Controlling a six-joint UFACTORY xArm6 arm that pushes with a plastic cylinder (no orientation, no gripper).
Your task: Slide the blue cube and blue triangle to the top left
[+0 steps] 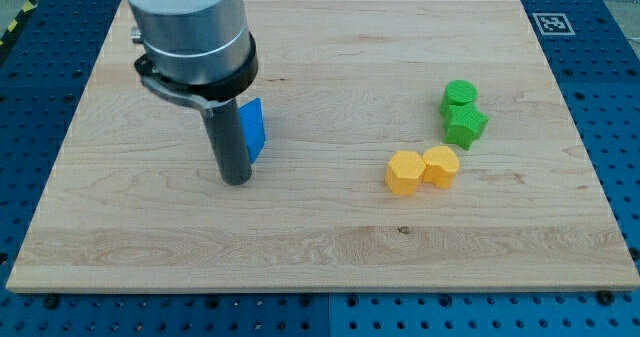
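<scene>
One blue block (255, 129) shows on the wooden board (320, 237), left of centre; the rod hides most of it, so I cannot tell its shape or whether a second blue block lies behind. My tip (236, 181) rests on the board just below and left of the blue block, close to or touching its lower edge. The arm's grey body (190, 27) covers the board's upper left part.
Two green blocks, a round one (460, 94) and a star-like one (466, 125), sit touching at the view's right. Two yellow blocks (405, 172) (441, 165) sit side by side just below and left of them. A marker tag (551, 23) is at the top right corner.
</scene>
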